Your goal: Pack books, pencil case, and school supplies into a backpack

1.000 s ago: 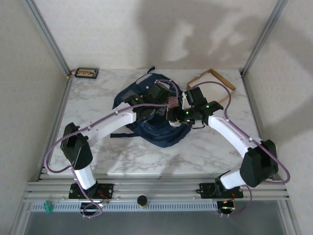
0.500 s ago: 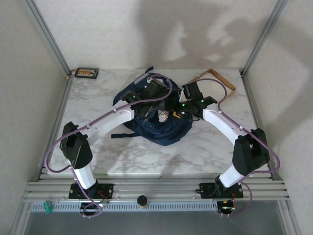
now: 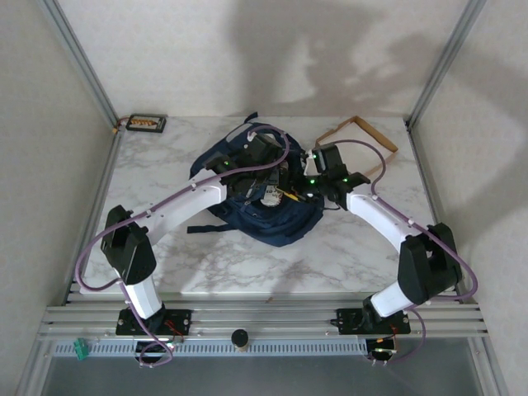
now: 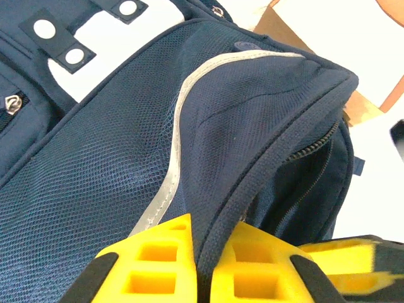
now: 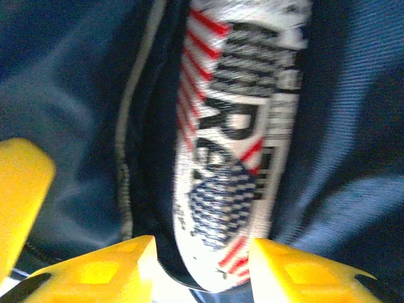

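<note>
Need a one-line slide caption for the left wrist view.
Left gripper pinches shut on the piped edge of the navy backpack beside its zipper, with the cardboard tray beyond.

Two white arms [image 3: 202, 196] with black joints [image 3: 128, 252], looping purple cables [image 3: 79, 266] and blocky yellow pincer fingers [image 4: 158, 265].

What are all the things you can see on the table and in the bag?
table: one, white marble, under everything.
backpack: one, navy blue with a pale stripe, middle of the table.
striped thing: one, white with red stripes and black letters, in the backpack's opening; too blurred to name.
cardboard tray: one, brown, far right corner.
small box: one, dark, far left corner.
left gripper: one, yellow fingers, shut on the backpack's rim.
right gripper: one, yellow fingers, jaws apart either side of the striped thing.
</note>
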